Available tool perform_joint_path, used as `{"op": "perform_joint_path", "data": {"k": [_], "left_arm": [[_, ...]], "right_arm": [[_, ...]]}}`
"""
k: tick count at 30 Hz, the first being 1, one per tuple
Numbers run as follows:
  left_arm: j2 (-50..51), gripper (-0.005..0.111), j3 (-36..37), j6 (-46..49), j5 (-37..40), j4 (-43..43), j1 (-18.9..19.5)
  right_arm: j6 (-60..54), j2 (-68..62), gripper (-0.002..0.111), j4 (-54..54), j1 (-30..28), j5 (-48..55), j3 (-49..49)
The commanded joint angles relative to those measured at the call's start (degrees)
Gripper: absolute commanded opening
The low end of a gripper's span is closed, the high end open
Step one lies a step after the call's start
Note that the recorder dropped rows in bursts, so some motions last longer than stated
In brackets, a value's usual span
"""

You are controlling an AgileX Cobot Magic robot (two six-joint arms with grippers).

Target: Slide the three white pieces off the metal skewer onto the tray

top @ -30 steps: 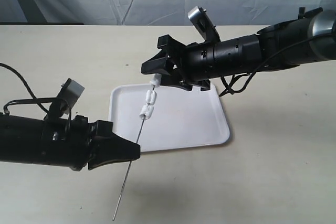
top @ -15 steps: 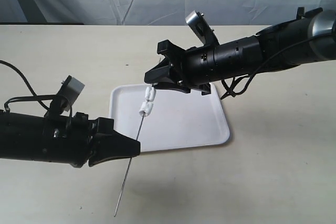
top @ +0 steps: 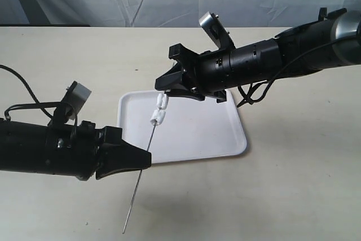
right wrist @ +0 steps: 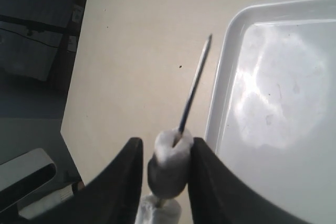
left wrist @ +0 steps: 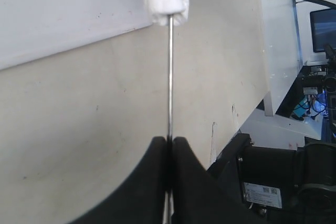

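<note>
My right gripper (right wrist: 167, 163) has its 2 jaws pressed against the sides of the top white piece (right wrist: 169, 162) of the 3 white pieces (top: 159, 110), which sit threaded in a row on the metal skewer (top: 139, 182), its tip poking out past the gripped piece. My left gripper (top: 148, 160) is clamped tight on the bare lower stretch of the skewer, holding it tilted in the air so the pieces hang above the near-left part of the tray (top: 214, 134). The tray lies flat on the bench (top: 299, 167) between both arms.
</note>
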State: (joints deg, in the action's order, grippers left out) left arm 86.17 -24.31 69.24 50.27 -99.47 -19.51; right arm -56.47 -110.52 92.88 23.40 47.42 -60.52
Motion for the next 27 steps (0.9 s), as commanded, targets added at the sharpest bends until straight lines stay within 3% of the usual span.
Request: {"op": "perform_joint_path", "data": {"k": [1,24,27], "left_arm": [[-0.2,0.000,-0.3,0.3,1.1,-0.5,0.0],[-0.2,0.000,0.0,0.4,1.3,-0.5,0.0],[-0.2,0.000,0.0,0.4,1.3,-0.5,0.0]], "right_arm": [[-0.2,-0.1,0.029,-0.1,0.0,0.3,-0.3],[-0.3,-0.1,0.029,0.1,0.0,0.0,-0.3],[-0.4,-0.1,0.022,0.1,0.0,0.0,-0.3]]}}
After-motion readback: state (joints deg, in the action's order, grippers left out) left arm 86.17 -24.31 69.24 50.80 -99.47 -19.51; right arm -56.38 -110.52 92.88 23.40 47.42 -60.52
